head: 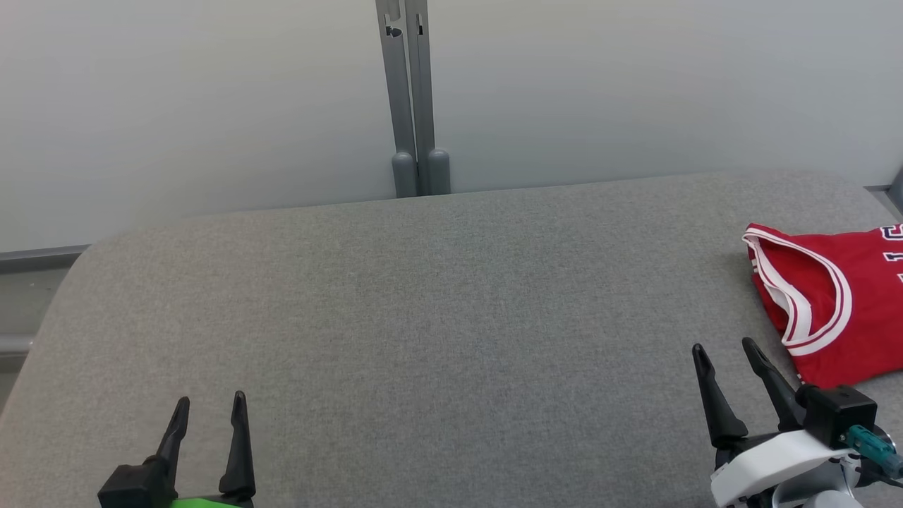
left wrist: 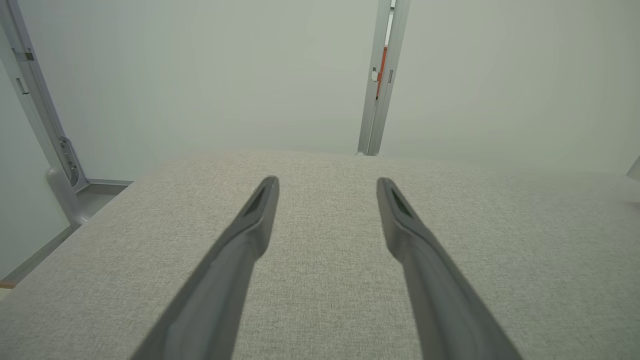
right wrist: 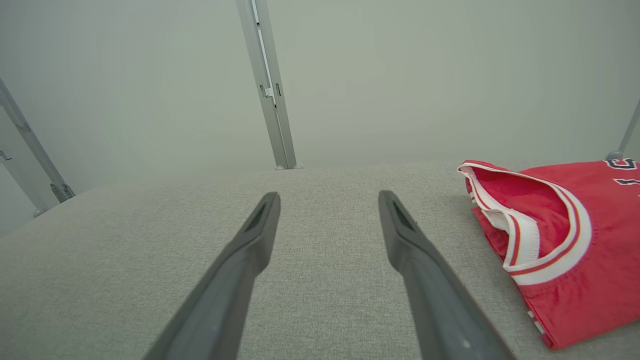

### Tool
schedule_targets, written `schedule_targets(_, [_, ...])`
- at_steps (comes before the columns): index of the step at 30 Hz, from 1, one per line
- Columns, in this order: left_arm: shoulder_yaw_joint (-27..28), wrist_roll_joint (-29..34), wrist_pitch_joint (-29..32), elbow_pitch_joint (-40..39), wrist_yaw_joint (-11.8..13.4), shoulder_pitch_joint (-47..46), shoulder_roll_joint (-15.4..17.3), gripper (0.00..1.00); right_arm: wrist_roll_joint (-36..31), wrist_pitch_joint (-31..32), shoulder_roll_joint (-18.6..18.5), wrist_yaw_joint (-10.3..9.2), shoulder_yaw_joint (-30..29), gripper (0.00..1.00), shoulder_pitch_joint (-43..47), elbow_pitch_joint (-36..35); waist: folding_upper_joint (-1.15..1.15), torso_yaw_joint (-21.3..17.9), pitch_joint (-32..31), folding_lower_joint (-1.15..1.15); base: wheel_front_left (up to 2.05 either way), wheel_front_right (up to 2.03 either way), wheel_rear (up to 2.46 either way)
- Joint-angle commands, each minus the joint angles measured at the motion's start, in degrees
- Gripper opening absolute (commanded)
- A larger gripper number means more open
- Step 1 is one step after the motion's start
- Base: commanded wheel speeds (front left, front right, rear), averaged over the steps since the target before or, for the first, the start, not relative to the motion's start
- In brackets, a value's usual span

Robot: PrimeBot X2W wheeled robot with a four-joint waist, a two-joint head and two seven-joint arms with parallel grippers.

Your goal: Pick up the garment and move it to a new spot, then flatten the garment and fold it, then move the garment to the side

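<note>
Left claw [head: 211, 396] and right claw [head: 723, 344] were spread wide and empty above the near table [head: 423, 317]. The red shirt [head: 839, 310] lay at the right, seemingly folded. Moving it aside looked done, so the next move called for no grasp.

Left gripper [head: 211, 396]: tapered black fingers [head: 238, 444], green base [head: 201, 502]; right gripper [head: 723, 344]: same fingers, white wrist shell [head: 769, 462], teal connector [head: 871, 443].

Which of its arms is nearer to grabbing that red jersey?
Right. The right gripper, open, sits just beside the jersey; the left gripper, also open, is far across the grey table.
</note>
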Motion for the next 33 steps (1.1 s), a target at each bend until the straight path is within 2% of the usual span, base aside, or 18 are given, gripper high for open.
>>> schedule_targets(1, [-0.2, 0.1, -0.1, 0.4, -0.2, -1.0, -0.2, 1.0, 0.0, -0.1, 0.1, 0.01, 0.1, 1.0, -0.1, 0.2, 0.0, 0.0, 0.0, 0.0, 0.0, 0.0, 0.0])
schedule_targets(2, [-0.3, 0.0, 0.0, 0.6, -0.1, 0.0, -0.2, 0.0, 0.0, 0.0, 0.1, 0.0, 0.0, 0.0, 0.1, 0.3, 0.0, 0.0, 0.0, 0.0, 0.0, 0.0, 0.0])
schedule_targets(6, [-0.2, -1.1, 0.8, 2.5, -0.1, 0.7, -0.7, 0.0, 1.0, 0.4, 1.0, 0.0, 0.1, 0.0, 1.0, 1.8, 0.0, 0.0, 0.1, 0.0, 0.0, 0.0, 0.0])
schedule_targets(33, [1.8, -26.6, 7.6, 1.9, -0.5, -3.4, -1.4, 0.0, 24.6, 7.4, 3.9, 0.0, -4.3, 0.0, -2.0, 1.6, 0.0, 0.0, 1.3, 0.0, 0.0, 0.0, 0.0])
